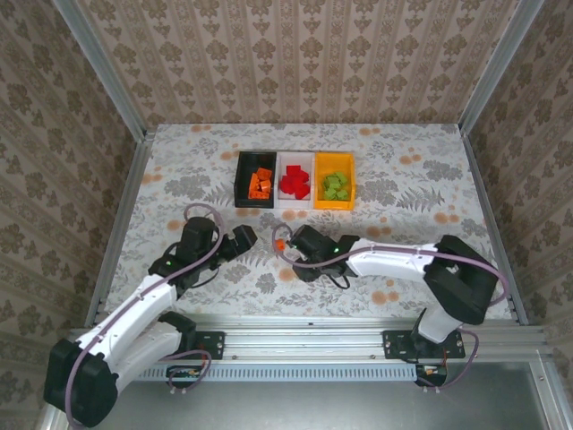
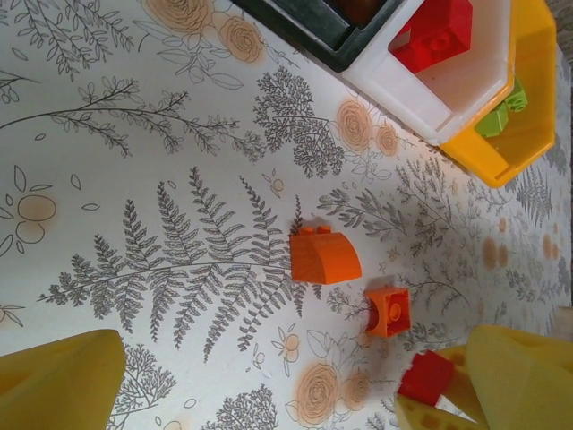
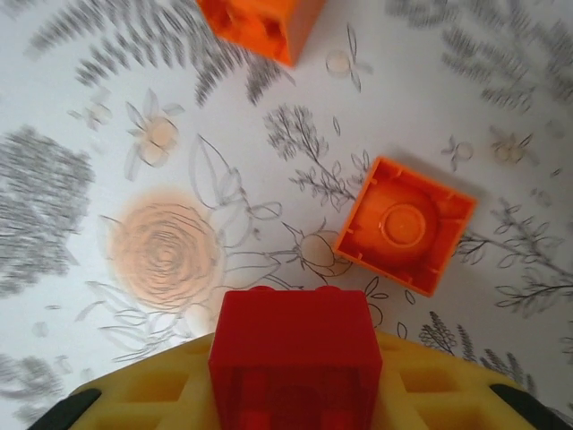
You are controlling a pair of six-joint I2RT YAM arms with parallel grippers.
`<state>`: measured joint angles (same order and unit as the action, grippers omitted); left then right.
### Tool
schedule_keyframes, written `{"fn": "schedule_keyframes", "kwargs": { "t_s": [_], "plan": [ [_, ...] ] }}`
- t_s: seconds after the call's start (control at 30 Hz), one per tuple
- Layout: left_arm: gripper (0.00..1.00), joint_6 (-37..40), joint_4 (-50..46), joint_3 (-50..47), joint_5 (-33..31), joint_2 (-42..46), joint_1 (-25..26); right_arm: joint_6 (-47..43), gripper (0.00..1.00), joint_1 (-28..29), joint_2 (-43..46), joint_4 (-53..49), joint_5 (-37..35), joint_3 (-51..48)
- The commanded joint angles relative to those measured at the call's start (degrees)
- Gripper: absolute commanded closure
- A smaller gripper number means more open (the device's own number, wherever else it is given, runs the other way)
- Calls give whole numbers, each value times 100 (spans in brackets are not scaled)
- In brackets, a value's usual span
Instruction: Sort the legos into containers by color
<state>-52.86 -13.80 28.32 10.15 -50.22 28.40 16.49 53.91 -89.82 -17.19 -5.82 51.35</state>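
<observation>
Right gripper [image 3: 295, 390] — clamped on a red brick [image 3: 295, 345]. The yellow fingers [image 3: 143, 394] hide the brick's lower part, and the right wrist view is blurred; whether the brick touches the table [image 1: 430, 197] cannot be told.

Left gripper [image 2: 295, 354]: fingers spread wide.

Two orange bricks lie loose just beyond the red one:
- a square orange brick [image 2: 388, 311], hollow side up
- a curved orange brick [image 2: 324, 258], cut off at the right wrist view's top edge

The black bin [image 1: 242, 179], white bin [image 1: 295, 204] and orange-yellow bin [image 1: 334, 204] stand touching in a row at the far middle — open table lies left and right of them.
</observation>
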Motion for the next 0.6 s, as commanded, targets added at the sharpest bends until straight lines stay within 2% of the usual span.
{"fn": "schedule_keyframes", "kwargs": {
  "t_s": [0.0, 0.1, 0.2, 0.33, 0.43, 0.57],
  "plan": [
    [0, 269, -184, 788, 63, -241, -45, -51, 66, -30, 594, -196, -323, 188],
    [0, 487, -637, 1824, 21, -748, -67, -197, 68, -366, 614, -136, -461, 673],
    [0, 573, -856, 2857, 116, -1393, -193, -263, 68, -830, 222, 50, -369, 1307],
    [0, 323, -1059, 4050, 517, -2353, -885, -363, 68, -1388, -852, -8, -77, 2456],
    [0, -216, -950, 4506, 1044, -2970, -1429, -390, 68, -1662, -1717, -266, -11, 3291],
    [0, -560, -570, 4481, 1539, -3471, -1954, -331, 68, -1852, -2431, -521, 156, 3948]
  ]
}}
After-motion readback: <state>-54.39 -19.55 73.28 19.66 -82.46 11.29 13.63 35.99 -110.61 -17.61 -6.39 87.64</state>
